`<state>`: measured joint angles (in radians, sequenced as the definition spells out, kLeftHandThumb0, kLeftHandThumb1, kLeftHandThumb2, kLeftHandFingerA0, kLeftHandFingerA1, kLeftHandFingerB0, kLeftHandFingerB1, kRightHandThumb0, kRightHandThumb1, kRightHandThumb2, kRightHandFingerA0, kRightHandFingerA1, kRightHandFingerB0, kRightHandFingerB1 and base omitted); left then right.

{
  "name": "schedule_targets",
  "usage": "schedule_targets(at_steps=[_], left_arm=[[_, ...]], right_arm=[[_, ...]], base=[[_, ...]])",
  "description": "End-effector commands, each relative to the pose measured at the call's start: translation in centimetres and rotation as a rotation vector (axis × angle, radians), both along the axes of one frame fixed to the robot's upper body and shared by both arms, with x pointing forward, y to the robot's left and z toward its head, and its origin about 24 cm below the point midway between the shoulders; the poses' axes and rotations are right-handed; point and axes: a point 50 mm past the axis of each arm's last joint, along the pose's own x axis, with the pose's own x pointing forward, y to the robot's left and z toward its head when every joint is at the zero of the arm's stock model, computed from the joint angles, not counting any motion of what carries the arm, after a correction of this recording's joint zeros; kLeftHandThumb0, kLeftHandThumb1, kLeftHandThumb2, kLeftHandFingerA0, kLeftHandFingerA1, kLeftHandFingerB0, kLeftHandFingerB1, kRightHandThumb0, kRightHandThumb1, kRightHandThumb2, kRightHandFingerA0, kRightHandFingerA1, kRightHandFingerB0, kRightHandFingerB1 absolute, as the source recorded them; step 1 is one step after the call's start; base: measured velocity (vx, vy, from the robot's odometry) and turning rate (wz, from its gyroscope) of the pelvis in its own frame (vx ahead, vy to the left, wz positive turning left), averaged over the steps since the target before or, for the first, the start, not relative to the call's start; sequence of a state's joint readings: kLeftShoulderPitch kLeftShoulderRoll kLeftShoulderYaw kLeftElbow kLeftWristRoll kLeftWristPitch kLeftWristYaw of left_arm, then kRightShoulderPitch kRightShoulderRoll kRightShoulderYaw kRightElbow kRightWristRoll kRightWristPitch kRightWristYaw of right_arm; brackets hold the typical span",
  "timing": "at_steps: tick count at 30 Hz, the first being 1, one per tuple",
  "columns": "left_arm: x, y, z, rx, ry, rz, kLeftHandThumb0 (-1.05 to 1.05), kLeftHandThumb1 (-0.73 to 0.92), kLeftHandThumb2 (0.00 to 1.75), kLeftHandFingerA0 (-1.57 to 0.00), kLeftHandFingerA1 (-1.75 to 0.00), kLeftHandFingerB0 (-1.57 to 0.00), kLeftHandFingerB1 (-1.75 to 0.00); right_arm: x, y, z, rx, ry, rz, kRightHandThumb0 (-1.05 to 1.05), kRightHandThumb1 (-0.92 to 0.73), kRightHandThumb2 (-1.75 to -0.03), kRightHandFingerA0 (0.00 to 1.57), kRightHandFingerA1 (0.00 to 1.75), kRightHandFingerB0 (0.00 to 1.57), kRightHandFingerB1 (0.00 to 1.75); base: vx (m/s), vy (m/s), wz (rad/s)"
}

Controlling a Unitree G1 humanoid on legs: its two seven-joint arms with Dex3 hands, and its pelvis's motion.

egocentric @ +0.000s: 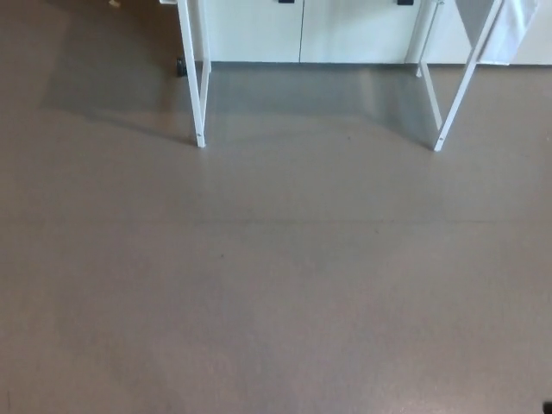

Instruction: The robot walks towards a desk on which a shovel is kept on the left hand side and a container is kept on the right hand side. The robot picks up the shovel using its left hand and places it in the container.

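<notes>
Only the lower part of the desk shows, at the top of the head view: a white left leg (195, 78) and a white slanted right leg (461, 86). The desk top, the shovel and the container are out of the picture. Neither of my hands shows in this view.
Grey-brown floor (276, 276) fills most of the view. White cabinet fronts (302, 30) run along the back behind the desk legs. A small dark wheel or foot (181, 65) sits beside the left leg. A pale cloth or sheet (509, 26) hangs at the top right.
</notes>
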<state>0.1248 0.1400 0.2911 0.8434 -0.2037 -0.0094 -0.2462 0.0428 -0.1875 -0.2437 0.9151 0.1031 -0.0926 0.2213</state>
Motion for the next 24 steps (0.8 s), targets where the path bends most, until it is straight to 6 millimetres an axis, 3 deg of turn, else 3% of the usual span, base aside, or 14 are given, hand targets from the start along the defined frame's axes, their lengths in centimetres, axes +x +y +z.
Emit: schedule_targets(at_steps=[1, 7, 8, 9, 10, 15, 16, 17, 18, 19, 20, 21, 23, 24], left_arm=[[0.7, -0.4, -0.4, -0.003, -0.031, 0.094, -0.36, 0.65, 0.6, -0.15, -0.49, -0.22, -0.33], [-0.8, 0.8, -0.6, 0.045, 0.0, 0.087, -0.34, 0.68, 0.6, -0.25, -0.51, -0.18, -0.31], [-1.1, 1.0, -0.6, 0.054, 0.01, 0.087, -0.41, 0.61, 0.73, -0.17, -0.5, -0.16, -0.38], [-1.7, 1.5, -0.6, 0.058, 0.03, 0.11, -0.4, 0.63, 0.73, -0.18, -0.46, -0.16, -0.37], [-1.9, 1.6, -0.6, 0.056, 0.03, 0.113, -0.34, 0.7, 0.61, -0.17, -0.41, -0.17, -0.31], [-3.4, 2.2, -0.7, 0.071, 0.062, 0.106, -0.4, 0.62, 0.72, -0.18, -0.49, -0.16, -0.37], [-3.7, 2.2, -0.8, 0.068, 0.071, 0.089, -0.4, 0.62, 0.74, -0.16, -0.49, -0.14, -0.37], [-3.9, 2.0, -0.8, 0.062, 0.078, 0.072, -0.33, 0.7, 0.61, -0.23, -0.46, -0.16, -0.3], [-3.9, 2.0, -0.8, 0.059, 0.081, 0.067, -0.39, 0.64, 0.72, -0.18, -0.46, -0.14, -0.36], [-3.8, 2.0, -0.8, 0.068, 0.087, 0.054, -0.39, 0.65, 0.73, -0.17, -0.46, -0.14, -0.36], [-3.8, 2.0, -0.9, 0.074, 0.096, 0.048, -0.33, 0.71, 0.61, -0.15, -0.43, -0.16, -0.3], [-3.9, 2.0, -0.9, 0.081, 0.105, 0.04, -0.33, 0.73, 0.61, -0.11, -0.41, -0.15, -0.3], [-3.8, 2.1, -0.9, 0.095, 0.116, 0.043, -0.32, 0.71, 0.61, -0.15, -0.45, -0.14, -0.3], [-3.8, 2.2, -0.9, 0.1, 0.12, 0.05, -0.31, 0.71, 0.61, -0.17, -0.45, -0.15, -0.3]], right_arm=[[1.0, -0.4, -0.1, 0.016, -0.027, -0.164, -0.34, -0.66, -0.61, 0.34, 0.41, 0.26, 0.35], [0.5, -1.0, -0.2, -0.041, -0.014, -0.126, -0.33, -0.66, -0.59, 0.39, 0.42, 0.27, 0.34], [0.3, -1.3, -0.1, -0.046, -0.014, -0.121, -0.32, -0.66, -0.59, 0.37, 0.41, 0.26, 0.34], [-0.3, -1.5, -0.2, -0.035, -0.014, -0.129, -0.27, -0.47, -0.91, 0.28, 0.56, 0.13, 0.48], [-0.5, -1.5, -0.2, -0.034, -0.013, -0.132, -0.33, -0.66, -0.6, 0.38, 0.43, 0.25, 0.34], [-2.1, -1.9, -0.6, -0.043, 0.032, -0.139, -0.28, -0.69, -0.6, 0.4, 0.41, 0.25, 0.34], [-2.4, -2.0, -0.6, -0.055, 0.041, -0.128, -0.23, -0.5, -0.94, 0.33, 0.58, 0.13, 0.48], [-2.6, -2.1, -0.6, -0.074, 0.053, -0.103, -0.3, -0.7, -0.61, 0.38, 0.4, 0.25, 0.34], [-2.6, -2.2, -0.6, -0.074, 0.056, -0.097, -0.25, -0.48, -0.91, 0.29, 0.56, 0.13, 0.48], [-2.3, -2.1, -0.6, -0.072, 0.058, -0.098, -0.29, -0.68, -0.6, 0.38, 0.4, 0.25, 0.34], [-2.4, -2.1, -0.6, -0.07, 0.057, -0.093, -0.26, -0.48, -0.92, 0.28, 0.56, 0.12, 0.48], [-2.5, -2.1, -0.5, -0.076, 0.057, -0.077, -0.32, -0.69, -0.6, 0.36, 0.41, 0.23, 0.34], [-2.6, -2.3, -0.5, -0.077, 0.056, -0.077, -0.32, -0.69, -0.6, 0.36, 0.41, 0.24, 0.34], [-2.7, -2.3, -0.4, -0.076, 0.056, -0.078, -0.28, -0.48, -0.92, 0.27, 0.56, 0.12, 0.48]], base=[[0.13, -0.094, 0.05], [0.11, -0.238, 0.11], [0.04, -0.357, -0.06], [0.04, -0.351, -0.01], [0.17, -0.143, -0.07], [0.17, -0.086, -0.09], [0.17, -0.061, -0.13], [0.17, -0.056, -0.08], [0.18, -0.045, -0.04], [0.14, 0.179, 0.1], [0.14, 0.3, -0.03], [0.12, 0.279, -0.35], [0.07, 0.191, 0.12], [0.0, 0.0, 0.0]])
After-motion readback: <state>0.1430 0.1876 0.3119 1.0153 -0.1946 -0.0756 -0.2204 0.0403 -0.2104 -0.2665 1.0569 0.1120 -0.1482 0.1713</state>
